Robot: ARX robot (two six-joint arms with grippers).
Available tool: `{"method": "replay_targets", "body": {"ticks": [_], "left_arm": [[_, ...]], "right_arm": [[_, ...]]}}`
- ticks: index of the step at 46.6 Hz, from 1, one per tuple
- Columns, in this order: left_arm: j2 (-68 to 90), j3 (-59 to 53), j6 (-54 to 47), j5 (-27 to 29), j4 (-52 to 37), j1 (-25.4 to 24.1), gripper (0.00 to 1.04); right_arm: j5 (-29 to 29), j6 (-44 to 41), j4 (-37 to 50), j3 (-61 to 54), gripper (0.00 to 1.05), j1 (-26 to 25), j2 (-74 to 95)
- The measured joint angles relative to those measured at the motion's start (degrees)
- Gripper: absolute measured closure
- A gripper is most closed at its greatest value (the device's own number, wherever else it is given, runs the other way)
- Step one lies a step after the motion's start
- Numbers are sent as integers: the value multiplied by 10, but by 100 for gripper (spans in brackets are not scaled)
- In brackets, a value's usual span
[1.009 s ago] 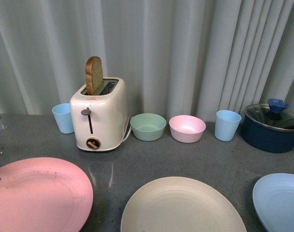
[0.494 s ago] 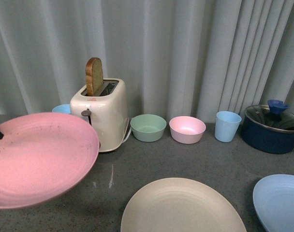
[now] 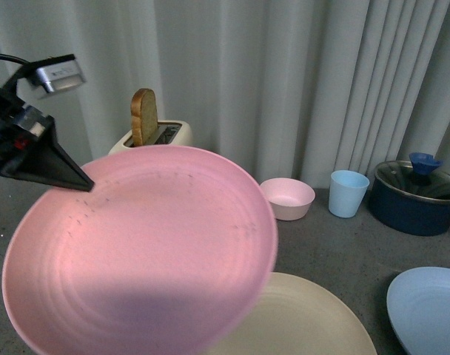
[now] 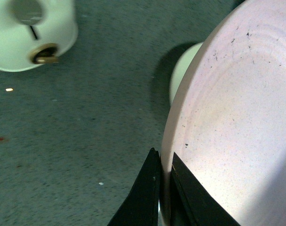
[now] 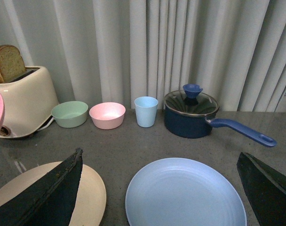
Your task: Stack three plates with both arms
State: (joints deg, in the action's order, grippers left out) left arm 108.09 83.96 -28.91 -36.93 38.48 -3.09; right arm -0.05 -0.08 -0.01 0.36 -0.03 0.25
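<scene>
My left gripper is shut on the rim of the pink plate and holds it raised and tilted in the air, over the left part of the cream plate. In the left wrist view the two black fingers pinch the pink plate's edge at the left gripper. The light blue plate lies flat at the right. In the right wrist view my right gripper is open with its fingers wide apart above the light blue plate, beside the cream plate.
A cream toaster with a bread slice stands behind the pink plate. A pink bowl, a blue cup and a dark blue lidded pot line the back by the curtain. A green bowl shows in the right wrist view.
The left gripper has lifted the pink plate off the table and carried it up and to the right, over the cream plate; it now hides the green bowl and most of the toaster.
</scene>
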Motion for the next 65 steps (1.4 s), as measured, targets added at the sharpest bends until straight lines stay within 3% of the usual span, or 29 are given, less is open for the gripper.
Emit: {"method": "replay_targets", "body": {"ticks": [9, 17, 41, 65], "left_arm": [[-22, -90, -3, 45, -47, 104, 101], [3, -90, 19, 69, -65, 141, 101], [122, 18, 125, 111, -79, 196, 101], [188, 74, 164, 133, -107, 233, 101]], "right_arm": [[0, 0, 0, 0, 7, 0, 0], [0, 0, 0, 0, 7, 0, 0], [0, 0, 0, 0, 7, 0, 0], [0, 0, 0, 0, 7, 0, 0]]}}
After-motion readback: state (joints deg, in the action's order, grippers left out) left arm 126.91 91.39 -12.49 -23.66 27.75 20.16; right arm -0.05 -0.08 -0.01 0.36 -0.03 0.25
